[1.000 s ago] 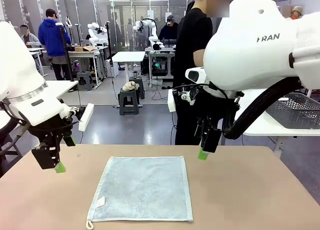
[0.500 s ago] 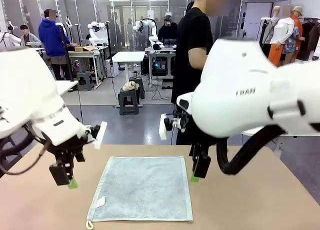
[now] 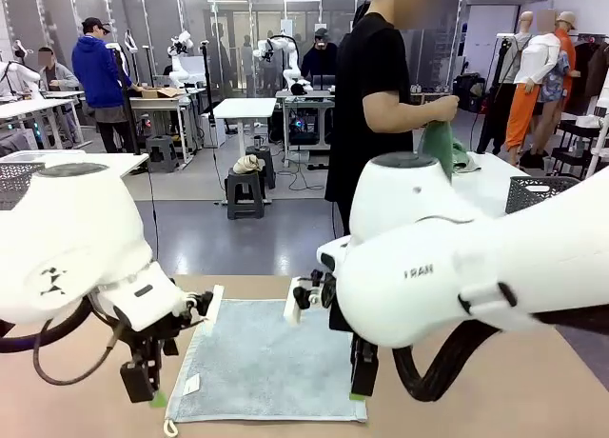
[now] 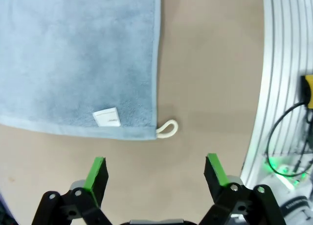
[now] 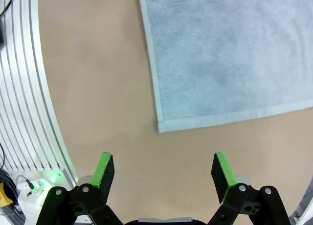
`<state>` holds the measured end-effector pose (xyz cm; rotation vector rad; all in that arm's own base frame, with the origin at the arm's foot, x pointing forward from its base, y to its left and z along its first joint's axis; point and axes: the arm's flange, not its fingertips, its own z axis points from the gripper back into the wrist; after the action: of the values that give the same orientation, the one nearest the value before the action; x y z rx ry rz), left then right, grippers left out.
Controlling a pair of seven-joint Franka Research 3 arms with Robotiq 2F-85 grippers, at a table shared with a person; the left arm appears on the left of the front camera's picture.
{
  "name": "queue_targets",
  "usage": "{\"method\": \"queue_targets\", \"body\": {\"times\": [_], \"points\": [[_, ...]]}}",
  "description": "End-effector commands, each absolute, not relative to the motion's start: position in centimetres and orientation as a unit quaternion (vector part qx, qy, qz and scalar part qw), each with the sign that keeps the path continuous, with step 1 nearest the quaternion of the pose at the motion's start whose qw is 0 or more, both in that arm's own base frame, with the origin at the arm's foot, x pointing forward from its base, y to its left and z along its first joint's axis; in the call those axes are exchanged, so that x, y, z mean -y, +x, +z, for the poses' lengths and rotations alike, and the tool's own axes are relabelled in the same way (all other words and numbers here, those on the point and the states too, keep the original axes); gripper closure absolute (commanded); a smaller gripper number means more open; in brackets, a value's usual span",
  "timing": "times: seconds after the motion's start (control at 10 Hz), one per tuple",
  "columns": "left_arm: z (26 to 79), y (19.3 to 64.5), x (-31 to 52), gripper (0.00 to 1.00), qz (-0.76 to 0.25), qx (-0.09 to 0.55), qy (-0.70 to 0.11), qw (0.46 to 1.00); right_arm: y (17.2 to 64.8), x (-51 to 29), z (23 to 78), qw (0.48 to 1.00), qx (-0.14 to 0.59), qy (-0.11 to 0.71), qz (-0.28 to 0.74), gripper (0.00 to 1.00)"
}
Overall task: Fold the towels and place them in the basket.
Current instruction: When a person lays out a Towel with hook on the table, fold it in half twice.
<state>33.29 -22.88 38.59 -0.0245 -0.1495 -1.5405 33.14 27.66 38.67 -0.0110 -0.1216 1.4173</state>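
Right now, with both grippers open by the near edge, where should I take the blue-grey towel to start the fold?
Probably its two near corners: the left gripper on the corner with the loop and white label, the right gripper on the plain corner. The towel lies flat and spread, so come down from above and pinch each hem.

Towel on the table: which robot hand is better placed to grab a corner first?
Roughly even. The left hand, open, hangs just off the near corner of the towel that has the loop; the right hand, open, hangs just off the other near corner. Each suits its own side.
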Motion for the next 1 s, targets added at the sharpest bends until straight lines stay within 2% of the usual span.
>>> {"method": "queue_targets", "body": {"times": [0.0,0.4,0.9], "points": [[36.1,32.0,23.2,0.00,-0.683,0.067,-0.021,0.727,33.7,-28.9,36.3,0.755,0.051,-0.009,0.653,0.00],[32.2,30.8,22.0,0.00,-0.674,0.070,-0.021,0.736,34.8,-28.7,31.2,0.730,0.055,-0.013,0.681,0.00],[30.3,30.9,21.9,0.00,-0.710,0.065,-0.004,0.701,35.5,-28.0,30.0,0.715,0.055,-0.025,0.696,0.00]]}}
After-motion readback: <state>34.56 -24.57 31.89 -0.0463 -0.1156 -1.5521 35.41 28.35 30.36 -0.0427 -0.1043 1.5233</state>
